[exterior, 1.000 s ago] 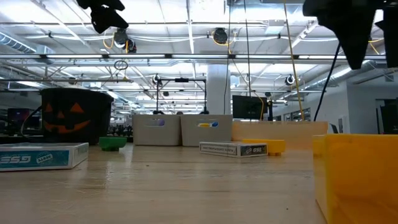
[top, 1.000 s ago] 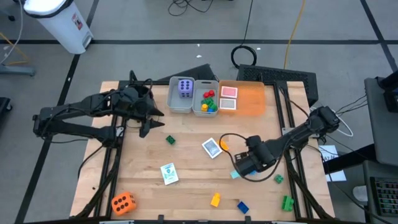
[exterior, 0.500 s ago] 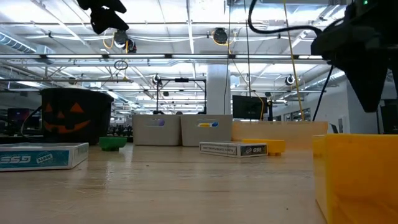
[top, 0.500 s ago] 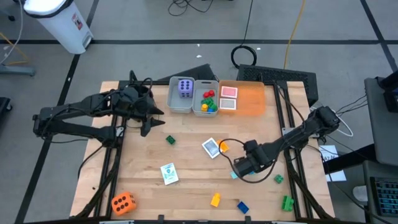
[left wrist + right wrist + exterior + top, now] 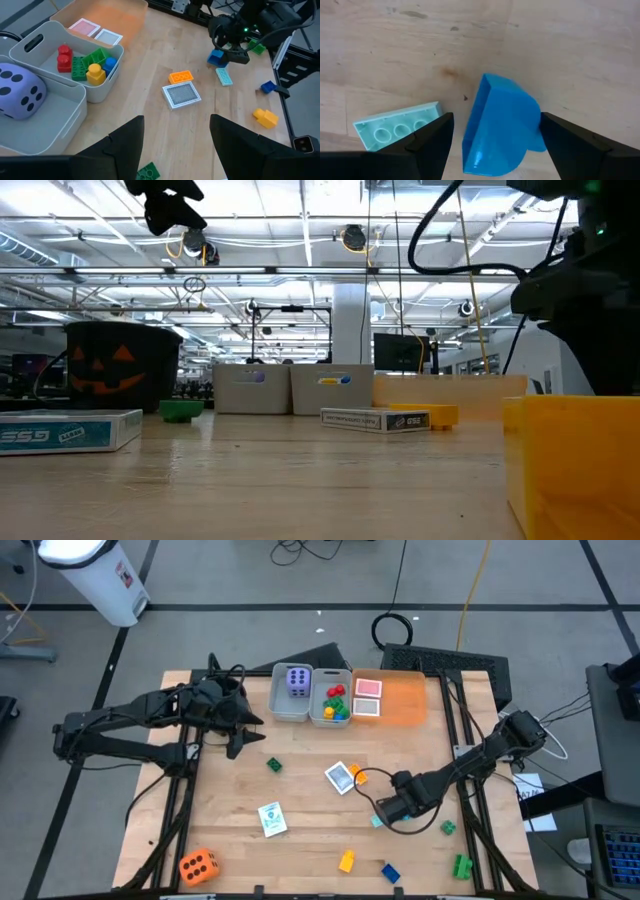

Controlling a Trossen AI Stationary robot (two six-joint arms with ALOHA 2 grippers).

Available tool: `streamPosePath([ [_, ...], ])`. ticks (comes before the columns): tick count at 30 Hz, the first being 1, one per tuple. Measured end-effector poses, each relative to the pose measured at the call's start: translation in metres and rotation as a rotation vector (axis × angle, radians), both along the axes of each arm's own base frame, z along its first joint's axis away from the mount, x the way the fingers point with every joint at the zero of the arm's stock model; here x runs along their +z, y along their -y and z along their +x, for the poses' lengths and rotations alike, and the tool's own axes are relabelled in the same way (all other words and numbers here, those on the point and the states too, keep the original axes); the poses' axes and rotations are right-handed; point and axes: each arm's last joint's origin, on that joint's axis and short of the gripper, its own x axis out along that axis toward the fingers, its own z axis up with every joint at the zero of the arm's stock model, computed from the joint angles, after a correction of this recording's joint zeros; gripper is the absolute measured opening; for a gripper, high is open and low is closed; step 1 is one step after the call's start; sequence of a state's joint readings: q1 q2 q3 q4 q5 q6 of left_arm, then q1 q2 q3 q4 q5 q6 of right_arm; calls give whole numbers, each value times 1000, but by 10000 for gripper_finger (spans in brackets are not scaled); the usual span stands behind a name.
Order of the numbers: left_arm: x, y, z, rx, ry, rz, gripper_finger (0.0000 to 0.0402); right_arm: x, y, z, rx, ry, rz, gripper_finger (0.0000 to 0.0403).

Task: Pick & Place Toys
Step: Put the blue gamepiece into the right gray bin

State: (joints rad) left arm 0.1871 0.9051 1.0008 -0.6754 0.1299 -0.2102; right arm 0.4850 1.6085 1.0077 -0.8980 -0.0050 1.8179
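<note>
Jaws on my left gripper (image 5: 243, 730) are spread and empty, parked high over the tabletop's (image 5: 300, 850) left rear, waiting. Jaws on my right gripper (image 5: 492, 137) are spread too, straddling a blue brick (image 5: 499, 132) down on the wood, not yet closed on it. A pale teal brick (image 5: 397, 131) lies just beside it.

Progress, left to right:
- Orange die (image 5: 198, 865) at the front left corner, not yet placed.
- Card (image 5: 272, 818) front centre-left and a small green brick (image 5: 273, 765) mid-table, both loose.
- Purple die (image 5: 297, 680) in the left bin (image 5: 277, 705), done.
- Red, green, yellow and blue bricks (image 5: 82, 65) in the next bin (image 5: 313, 712), done.
- Two cards (image 5: 367, 697) on the orange tray (image 5: 410, 705), done.
- Card (image 5: 340, 777) with an orange brick (image 5: 360, 776) touching it, loose at centre.
- Yellow brick (image 5: 346, 861), dark blue brick (image 5: 390, 871) and two green bricks (image 5: 461, 865) loose along the front right.

Roughly a third sorted, I'd say; most of the loose pieces remain.

Versus a second ago: right arm has come down and slid slightly toward the front-left, onto the blue brick. Left arm unchanged, no toys moved.
</note>
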Motion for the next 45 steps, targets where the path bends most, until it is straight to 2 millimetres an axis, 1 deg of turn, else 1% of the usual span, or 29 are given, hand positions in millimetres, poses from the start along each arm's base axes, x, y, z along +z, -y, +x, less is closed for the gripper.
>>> streamPosePath([
  [5,0,0,0,3,0,-4,234,-4,2,-3,7,-10,-10,279],
  [9,0,0,0,3,1,-4,234,-9,2,-4,8,-2,-4,263],
  [14,0,0,0,2,0,-4,235,-13,2,-3,8,32,16,228],
  [20,0,0,0,2,0,-3,234,-13,2,-2,8,35,17,175],
  [23,0,0,0,2,0,-2,234,-13,2,-2,8,34,16,154],
  [27,0,0,0,2,0,-2,234,-13,2,-2,8,34,16,155],
  [30,0,0,0,2,0,-2,234,-12,2,-3,22,37,17,171],
  [33,0,0,0,2,0,-2,234,-9,4,-3,18,50,21,174],
  [37,0,0,0,2,1,-2,234,1,10,-3,2,103,6,154],
  [42,1,0,1,2,17,1,235,22,24,-3,-50,230,-39,154],
  [45,4,0,2,2,43,6,235,38,34,-5,-93,331,-81,172],
])
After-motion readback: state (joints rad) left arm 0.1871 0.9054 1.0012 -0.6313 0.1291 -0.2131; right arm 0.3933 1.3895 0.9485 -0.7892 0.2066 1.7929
